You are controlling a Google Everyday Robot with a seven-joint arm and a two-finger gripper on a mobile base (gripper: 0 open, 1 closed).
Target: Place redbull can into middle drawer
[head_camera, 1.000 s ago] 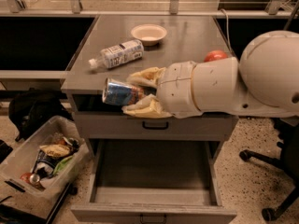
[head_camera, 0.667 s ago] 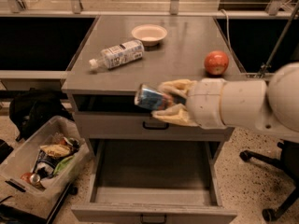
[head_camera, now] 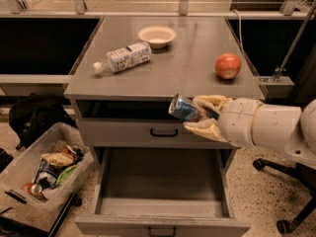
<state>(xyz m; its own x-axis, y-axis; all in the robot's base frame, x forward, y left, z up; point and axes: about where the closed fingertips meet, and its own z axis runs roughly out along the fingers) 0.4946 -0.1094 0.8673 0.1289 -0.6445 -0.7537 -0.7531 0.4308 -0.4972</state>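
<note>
The redbull can [head_camera: 183, 108], blue and silver, lies on its side in my gripper [head_camera: 194, 114], held in the air in front of the cabinet's upper drawer [head_camera: 128, 131]. The gripper's yellowish fingers [head_camera: 211, 101] are shut on the can from above and below. My white arm reaches in from the right. The middle drawer [head_camera: 163, 184] is pulled out wide below the can; its grey tray is bare and a small dark handle [head_camera: 162, 229] sits on its front.
On the cabinet top lie a clear bottle with a white label [head_camera: 122, 57], a pale bowl [head_camera: 157, 35] and a red apple [head_camera: 228, 65]. A plastic bin of rubbish [head_camera: 42, 169] and a black bag [head_camera: 32, 113] stand at the left. Chair castors [head_camera: 282, 225] are at the right.
My arm has drawn back to the right with the can, which moved from left of centre to right of centre in front of the cabinet. The apple has come fully into view.
</note>
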